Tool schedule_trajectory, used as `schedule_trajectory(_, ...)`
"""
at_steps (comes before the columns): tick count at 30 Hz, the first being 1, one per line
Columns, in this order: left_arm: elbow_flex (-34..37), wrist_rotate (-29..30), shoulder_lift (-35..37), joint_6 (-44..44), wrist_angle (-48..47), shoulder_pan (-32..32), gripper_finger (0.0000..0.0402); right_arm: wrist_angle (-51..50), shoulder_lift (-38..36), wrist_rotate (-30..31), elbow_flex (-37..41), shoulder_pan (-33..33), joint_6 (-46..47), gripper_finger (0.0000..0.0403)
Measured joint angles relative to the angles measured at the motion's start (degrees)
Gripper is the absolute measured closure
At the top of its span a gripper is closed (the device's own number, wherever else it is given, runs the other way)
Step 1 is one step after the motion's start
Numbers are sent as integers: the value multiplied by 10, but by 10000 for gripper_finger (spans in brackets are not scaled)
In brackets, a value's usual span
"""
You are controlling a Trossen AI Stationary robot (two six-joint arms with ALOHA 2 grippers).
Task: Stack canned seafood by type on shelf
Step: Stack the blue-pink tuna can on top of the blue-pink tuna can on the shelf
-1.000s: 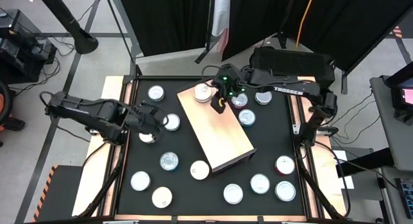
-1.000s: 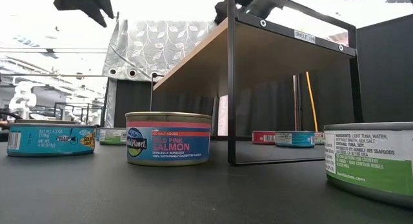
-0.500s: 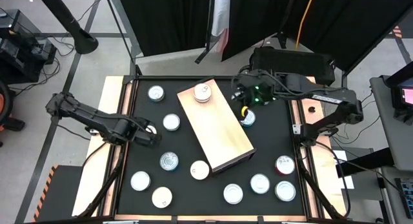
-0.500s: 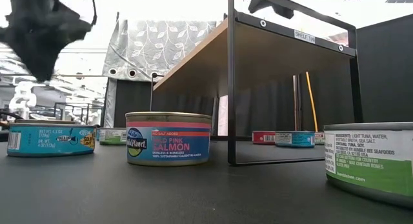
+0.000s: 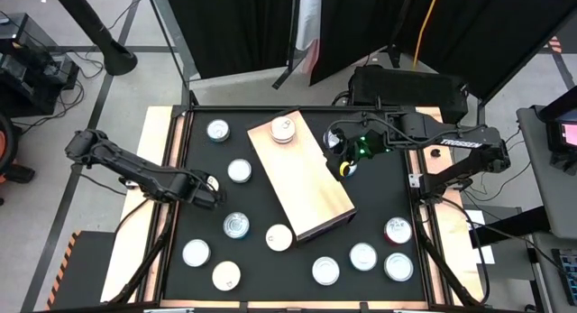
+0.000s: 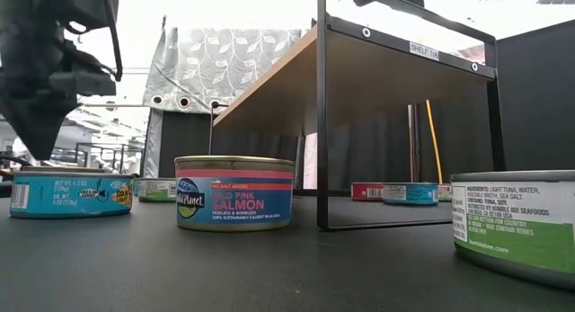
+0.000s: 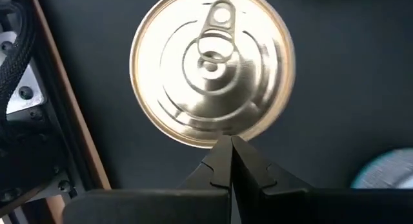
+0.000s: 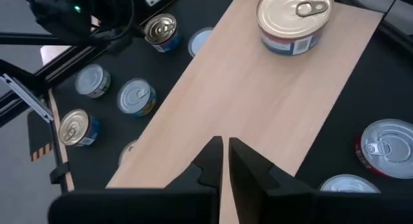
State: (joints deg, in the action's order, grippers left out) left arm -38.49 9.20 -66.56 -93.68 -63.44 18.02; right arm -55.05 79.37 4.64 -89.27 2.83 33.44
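From the high view, the long pale light-wood shelf (image 5: 301, 180) lay slantwise across the middle of the black tabletop (image 5: 379, 200), with one short round silver-topped tin (image 5: 284, 130) standing at its far end and the remaining tins scattered on the tabletop on both sides. The left pincer (image 5: 215, 194) hung at the left edge, just beside a small silver-topped tin (image 5: 209, 183) that lay slightly to its far side; the teal-labelled tin (image 5: 236, 225) and the white-topped tin (image 5: 239, 170) both stood farther toward the shelf. The right pincer (image 5: 344, 163) hovered just off the shelf's right long edge, and nearer than the left one to the tins by the far right corner. In the low view, the left arm's dark bulk (image 6: 45, 69) stood over a blue-labelled tin (image 6: 70, 193), while a pink-labelled salmon tin (image 6: 234, 192) sat near the shelf's black frame leg (image 6: 322, 114). The left wrist view showed the left pincer (image 7: 230, 161) clenched on nothing, its closed tips at the rim of a shiny tin with a ring pull (image 7: 212, 66) that lay straight ahead. So, judging by that, it would have to spread before it could straddle the tin. In the right wrist view, the right pincer (image 8: 225, 157) was likewise clenched and empty, above the shelf board (image 8: 258, 108), with the tin with red and blue bands on its label (image 8: 295, 22) standing well ahead at the board's end.
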Motion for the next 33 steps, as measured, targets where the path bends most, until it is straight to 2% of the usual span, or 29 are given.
schedule_trajectory(11,22,14,-31,-12,32,22,398,3,0,-1,0,0,4,385)
schedule_trajectory(16,23,-25,-34,-64,54,71,398,1,0,-1,0,0,4,385)
schedule_trajectory(22,18,-34,-33,-132,100,149,398,0,0,1,0,0,-6,385)
schedule_trajectory(27,-45,-33,-20,-106,111,188,398,0,0,4,0,1,-17,385)
schedule_trajectory(33,-187,11,10,52,20,185,396,10,0,16,0,2,-21,385)
